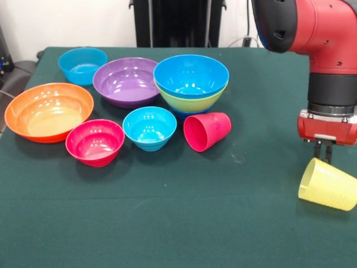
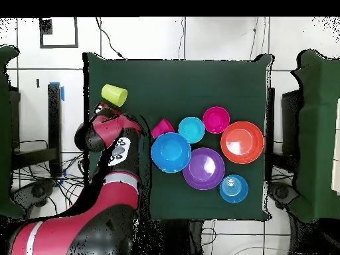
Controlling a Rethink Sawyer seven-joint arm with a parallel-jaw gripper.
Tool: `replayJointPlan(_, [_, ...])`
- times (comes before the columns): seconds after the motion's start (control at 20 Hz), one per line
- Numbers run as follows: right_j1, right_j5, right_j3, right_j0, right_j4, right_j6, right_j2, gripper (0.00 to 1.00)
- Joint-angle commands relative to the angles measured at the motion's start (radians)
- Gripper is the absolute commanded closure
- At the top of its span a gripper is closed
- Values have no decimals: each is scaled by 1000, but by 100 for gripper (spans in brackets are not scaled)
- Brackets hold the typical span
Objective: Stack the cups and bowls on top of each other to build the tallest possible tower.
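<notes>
Front view showed my closed fingers point(image 1: 323, 152) behind the yellow cup point(image 1: 329, 184) lying on the desk point(image 1: 167, 223); only the blue bowl point(image 1: 191, 75) sat stacked on the green bowl point(image 1: 192, 102).

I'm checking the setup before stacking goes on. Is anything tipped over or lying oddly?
Yes. The red-pink cup lies on its side beside the small cyan bowl. The yellow cup lies on its side by the gripper, at the table's edge, away from the bowls. The bowls sit upright.
</notes>
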Motion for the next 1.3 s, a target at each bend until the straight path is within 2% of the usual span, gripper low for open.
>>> replayJointPlan(0.05, [2,-35,13,-28,3,50,72,100])
replayJointPlan(0.4, [-6,-37,28,-29,-15,32,72,100])
replayJointPlan(0.45, [-7,-33,32,-33,-16,30,79,0])
replayJointPlan(1.3, [-1,-27,27,-56,-23,19,104,0])
